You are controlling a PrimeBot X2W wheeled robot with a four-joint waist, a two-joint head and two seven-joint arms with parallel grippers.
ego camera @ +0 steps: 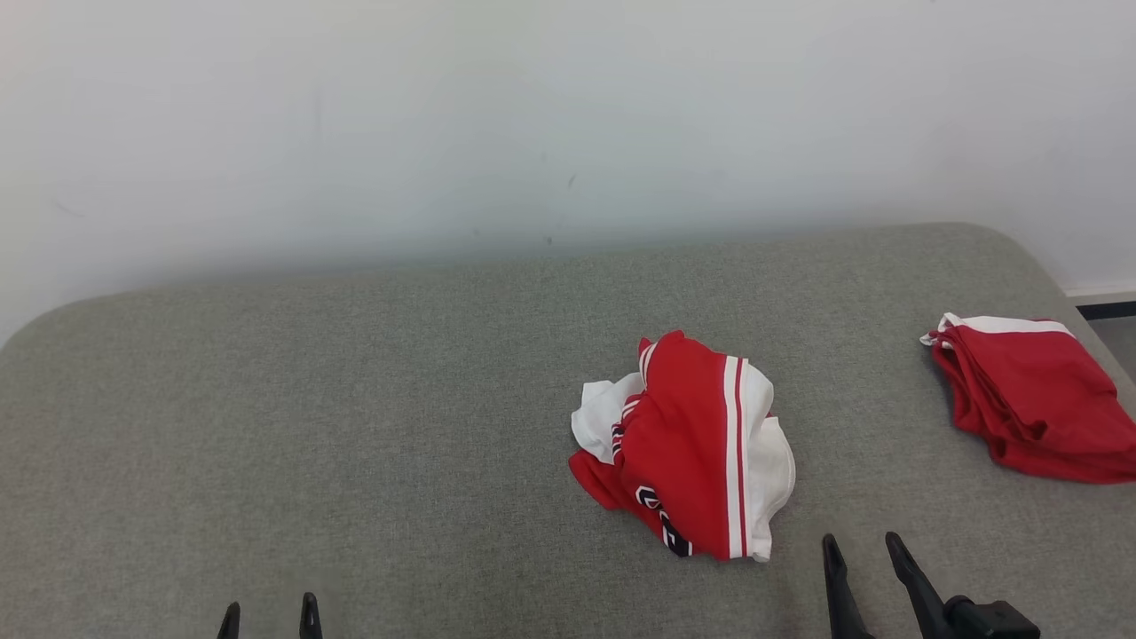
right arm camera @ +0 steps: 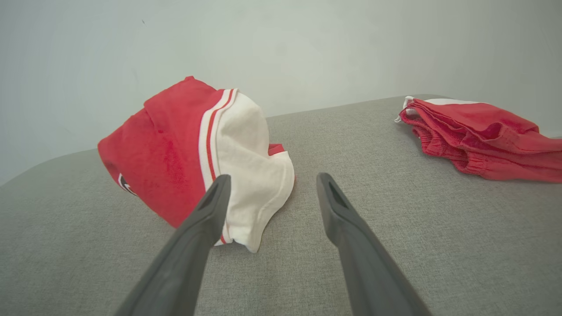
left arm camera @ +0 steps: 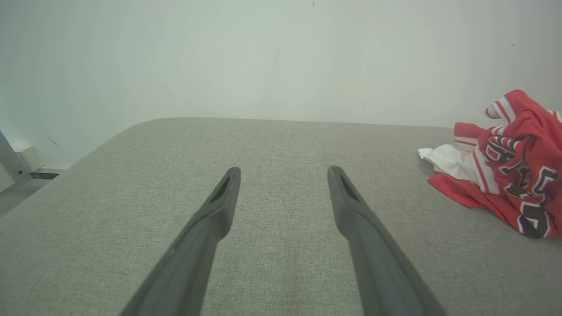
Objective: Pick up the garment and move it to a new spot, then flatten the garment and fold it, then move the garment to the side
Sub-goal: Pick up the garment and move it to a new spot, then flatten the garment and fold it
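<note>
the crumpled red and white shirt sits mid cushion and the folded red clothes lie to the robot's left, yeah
No: the folded red clothes lie to the robot's right, as the head view shows. The crumpled shirt does sit mid cushion.

I see the garment point(ego camera: 683, 448) crumpled in a heap, red and white with dark lettering, on the grey cushion point(ego camera: 355, 426)

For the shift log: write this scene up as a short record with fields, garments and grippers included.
surface: grey fabric surface
task item: crumpled red and white garment, heaped near the middle, not held
other item: folded red garment, at the right edge
left gripper: open, empty, over bare fabric
right gripper: open, empty, near the heap, apart from it
stage: pick-up not yet done
</note>
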